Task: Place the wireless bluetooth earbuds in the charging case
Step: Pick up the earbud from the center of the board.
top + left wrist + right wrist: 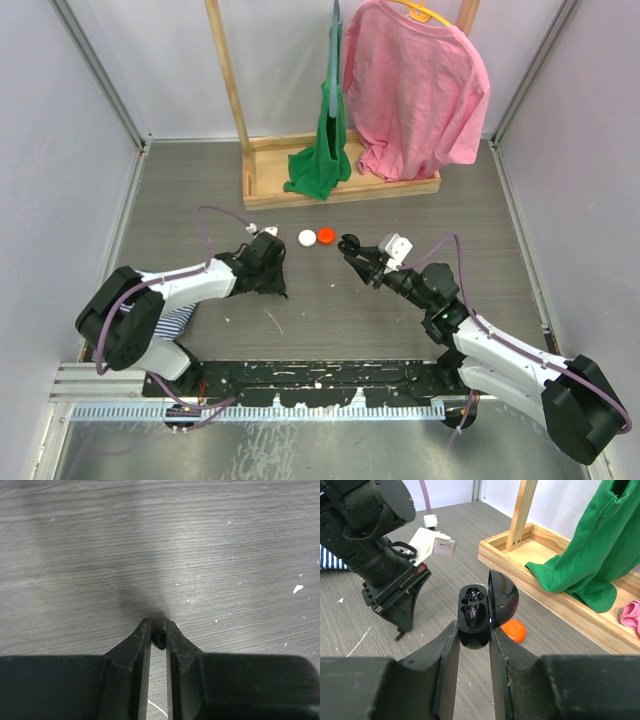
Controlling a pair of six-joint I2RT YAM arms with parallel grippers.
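A: Start with the table [330,320] and the arms. What is their status?

B: The right gripper [473,630] pinches the charging case [471,611] at its base. The lid [504,596] is open, the long axis is upright and the mouth faces the left arm. The left gripper [159,628] is down at the table, pressed together on 1 small dark earbud [159,641].

A: Bearing?

B: The case lies to the left gripper's right, raised and apart. I judge the left arm must carry the earbud across.

A: Any differences between views?

B: Both wrist views show the earbud. Only the right wrist view shows the 2 wells, and I cannot tell what is in them.

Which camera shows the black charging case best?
Right wrist view: the charging case sits close up, lid open, held by the right gripper. The top view shows a small dark shape; the left wrist view, nothing of the case.
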